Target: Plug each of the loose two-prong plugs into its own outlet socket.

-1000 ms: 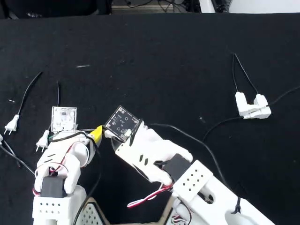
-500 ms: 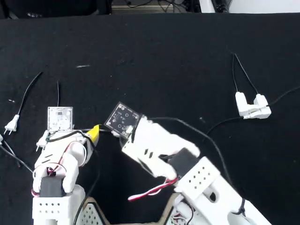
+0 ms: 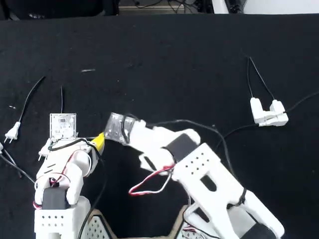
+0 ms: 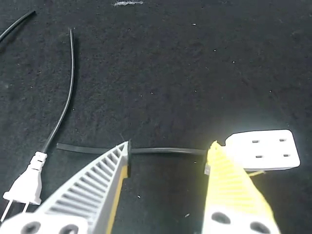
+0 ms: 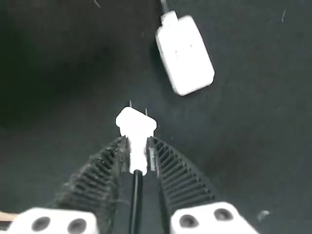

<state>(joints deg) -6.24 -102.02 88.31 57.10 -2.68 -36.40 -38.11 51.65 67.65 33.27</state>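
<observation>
Even light falls on the matte black cloth counter [image 3: 164, 55], which shows hardly any shadows. The white rectangular plastic outlet block [image 4: 263, 156] glares in the left wrist view. The white two-prong plastic plug [image 5: 135, 127] looks washed out.

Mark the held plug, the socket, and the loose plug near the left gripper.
held plug [image 5: 135, 125], right wrist view, white body.
socket [image 5: 185, 61], right wrist view, top face.
loose plug [image 4: 27, 184], left wrist view, white body.

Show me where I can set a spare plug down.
Free: the broad far and middle table, bordered by the thin cords at left and the white connector pair at right. Crowded: the near left, where the left gripper, right gripper, socket and held plug meet.
</observation>
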